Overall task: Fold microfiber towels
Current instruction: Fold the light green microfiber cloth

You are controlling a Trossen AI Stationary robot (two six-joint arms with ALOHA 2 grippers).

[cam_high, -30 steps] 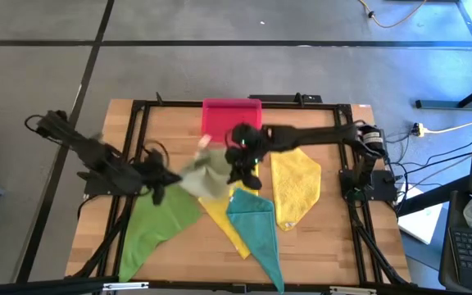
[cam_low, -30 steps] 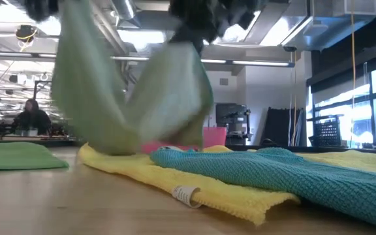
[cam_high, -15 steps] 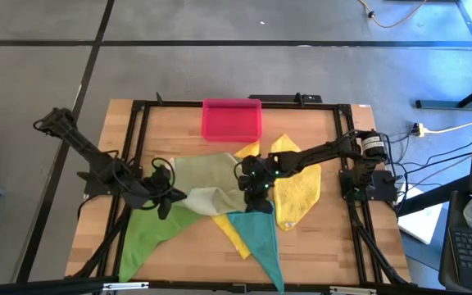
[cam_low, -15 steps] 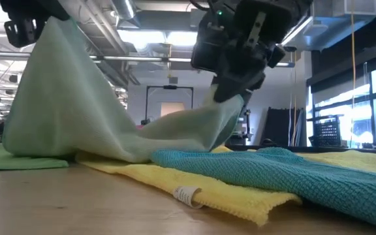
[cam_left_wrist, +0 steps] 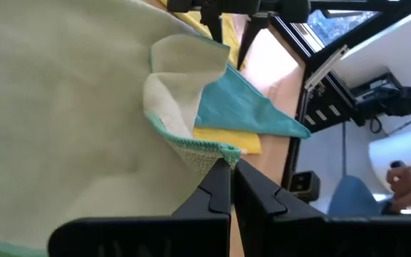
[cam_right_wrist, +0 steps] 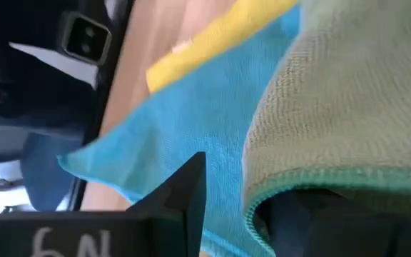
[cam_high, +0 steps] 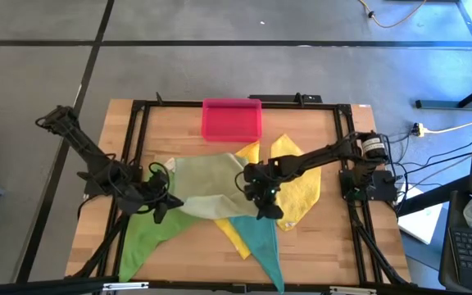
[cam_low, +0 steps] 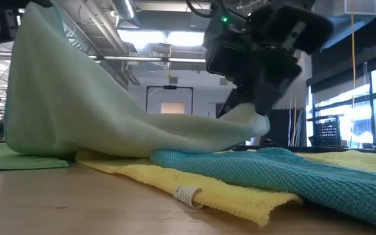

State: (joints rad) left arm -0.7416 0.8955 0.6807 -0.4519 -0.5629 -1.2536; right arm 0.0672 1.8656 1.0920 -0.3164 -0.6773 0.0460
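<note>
A pale olive towel [cam_high: 207, 187] stretches between my two grippers at mid-table. Its right part lies on the teal towel [cam_high: 258, 242] and on a yellow towel [cam_high: 232, 232]. My left gripper [cam_high: 161, 206] is shut on the olive towel's left corner, above the bright green towel [cam_high: 147, 236]. My right gripper [cam_high: 262, 199] stands open at the olive towel's right corner [cam_low: 253, 122], low over the teal towel [cam_right_wrist: 191, 121]. A second yellow towel [cam_high: 299, 187] lies flat to the right. My left gripper pinches the olive towel's hemmed corner [cam_left_wrist: 218, 151] between its two fingers, slanting downward from the table's left. The corner is held up off the table, and the cloth slopes down from it toward the right. My right gripper's fingers stand apart. The towel's green-hemmed edge [cam_right_wrist: 320, 180] lies draped over one finger, which it hides. The other finger [cam_right_wrist: 188, 189] is bare above the teal towel.
A pink tray [cam_high: 232, 120] stands at the table's far middle. A black frame [cam_high: 138, 131] borders the wooden top. In the low view a looped label [cam_low: 187, 194] sticks out of the yellow towel's near edge.
My right gripper has sunk toward the table's near edge, carrying the olive towel's right corner down onto the teal towel. My left gripper has dropped a little toward the near edge. The olive towel, bunched and hanging before, is now spread out between them.
</note>
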